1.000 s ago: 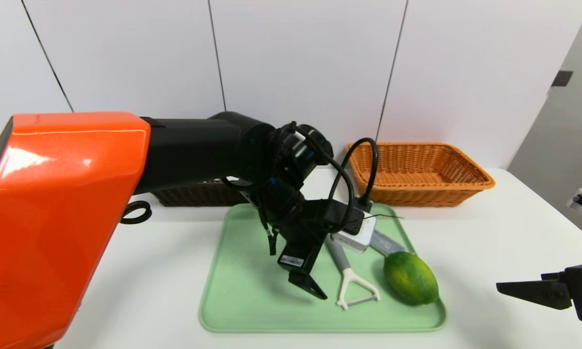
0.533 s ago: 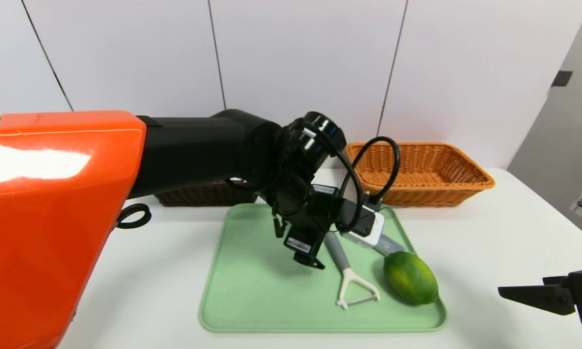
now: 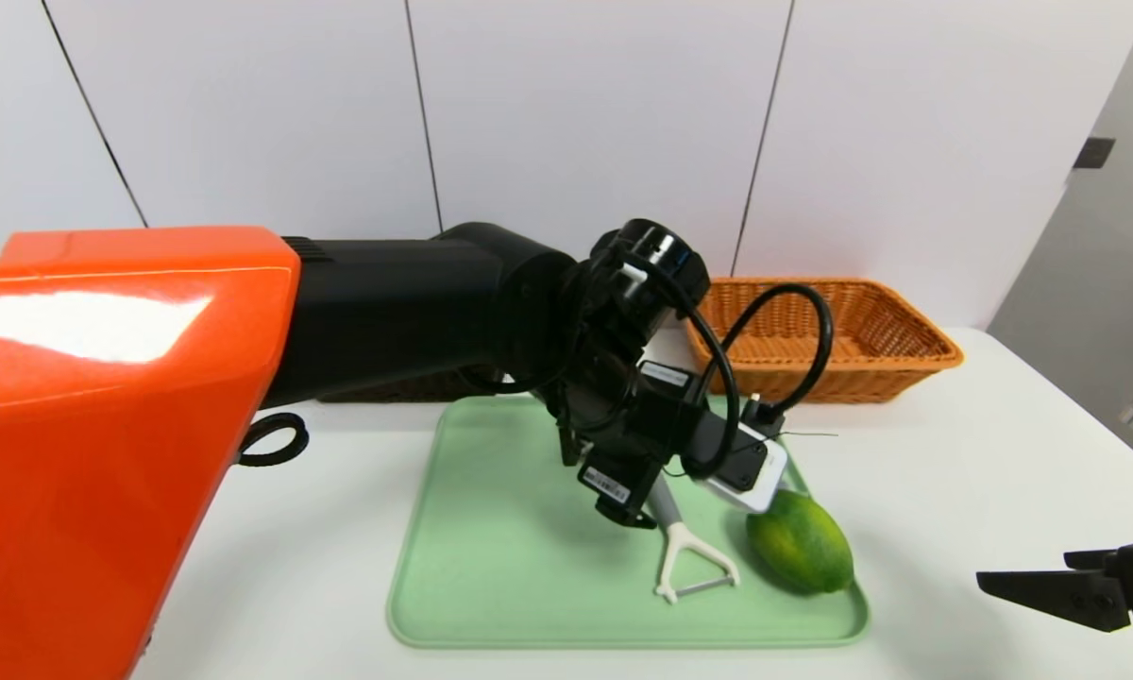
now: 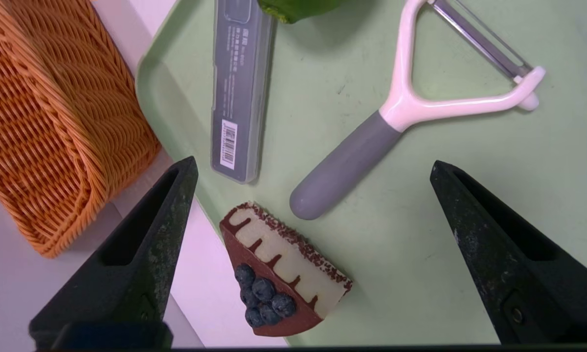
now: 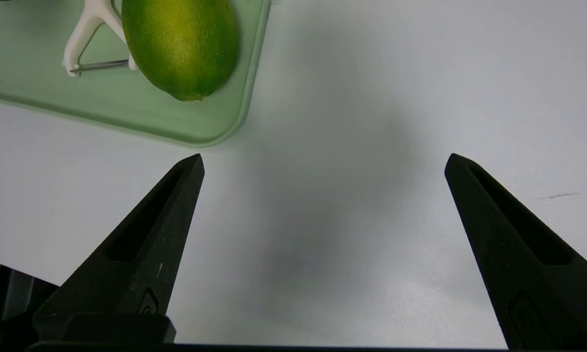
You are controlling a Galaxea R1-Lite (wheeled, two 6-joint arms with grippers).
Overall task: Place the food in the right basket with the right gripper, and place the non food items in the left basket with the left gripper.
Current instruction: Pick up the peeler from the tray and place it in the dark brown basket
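The head camera looks forward and down over the whole green tray (image 3: 529,604). Both wrist cameras look down from nearer, past their own fingers (image 4: 161,234). All three views share the peeler (image 3: 684,548) and the green fruit (image 3: 800,543).

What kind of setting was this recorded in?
Probably a robotics lab or test station: a green tray holding a peeler and a cake slice, an orange-brown wicker basket behind it, and plain white panels at the back.

Peeler (image 3: 684,557) (and lime (image 3: 799,543)) on tray (image 3: 491,604)
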